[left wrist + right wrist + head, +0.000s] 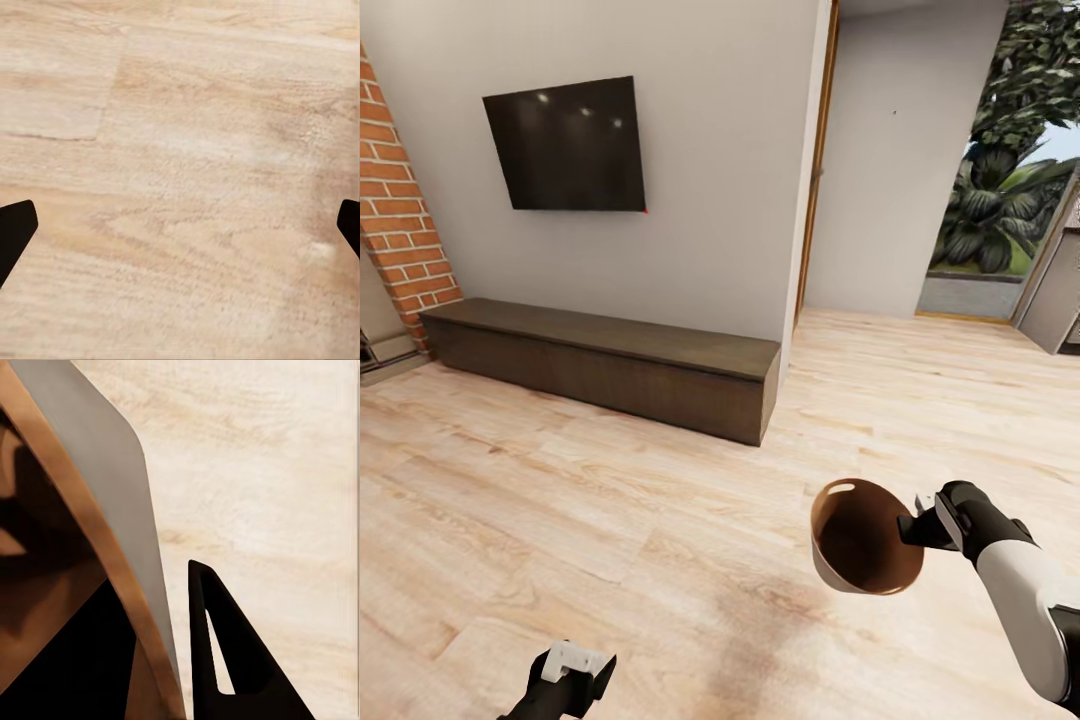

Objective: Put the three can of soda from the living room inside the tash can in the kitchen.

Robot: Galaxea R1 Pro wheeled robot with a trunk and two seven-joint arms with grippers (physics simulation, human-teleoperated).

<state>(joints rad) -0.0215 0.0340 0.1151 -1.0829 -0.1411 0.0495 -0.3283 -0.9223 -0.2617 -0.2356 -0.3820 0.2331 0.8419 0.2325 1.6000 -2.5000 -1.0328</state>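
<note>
- my right gripper (912,527) is clamped on the rim of the tash can (857,540); in the right wrist view one finger (225,652) lies outside the grey wall (112,502), the other inside the brown interior.
- the can hangs off my fingertips, tipped so its mouth faces the head camera; nothing visible inside it.
- my left gripper (572,670) holds nothing; fingertips (15,232) sit wide apart at the edges of the left wrist view, over bare plank floor (187,172).
- beyond my fingers: a low dark wood bench (610,362) against the wall, a black screen (568,145) above it, brick (400,215) to its left.
- past the can: a doorway (920,170) with foliage (1010,170) outside.
</note>
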